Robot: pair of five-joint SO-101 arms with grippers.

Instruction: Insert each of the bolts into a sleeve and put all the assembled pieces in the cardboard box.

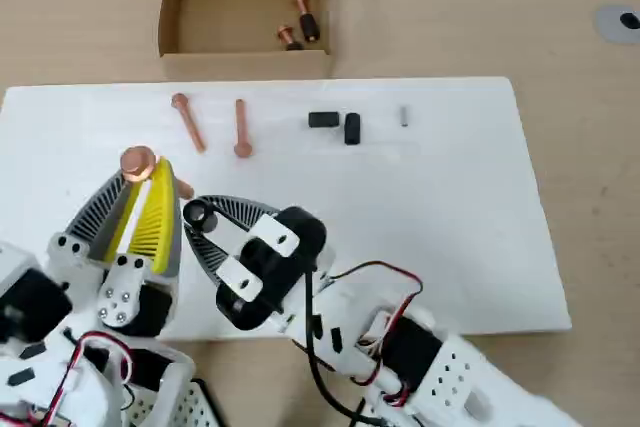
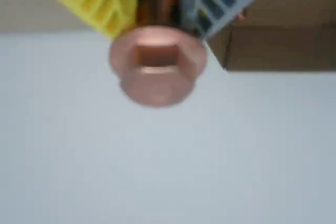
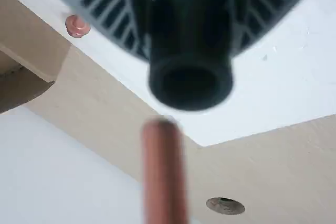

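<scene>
My left gripper (image 1: 150,175) is shut on a copper bolt (image 1: 138,161), whose flanged head (image 2: 157,66) sticks out past the yellow and grey fingers. My right gripper (image 1: 200,215) is shut on a black sleeve (image 3: 190,77), just right of the left one. In the right wrist view the held bolt's shank (image 3: 164,171) points at the sleeve's open bore, its tip a short way off. Two loose bolts (image 1: 187,122) (image 1: 241,127) and two loose sleeves (image 1: 323,119) (image 1: 352,128) lie on the white mat (image 1: 430,227). The cardboard box (image 1: 190,17) holds two assembled pieces (image 1: 306,19) (image 1: 289,37).
A small grey pin (image 1: 404,116) lies on the mat right of the sleeves. A cable grommet (image 1: 620,22) is set in the wooden tabletop at the far right. The box stands just beyond the mat's far edge.
</scene>
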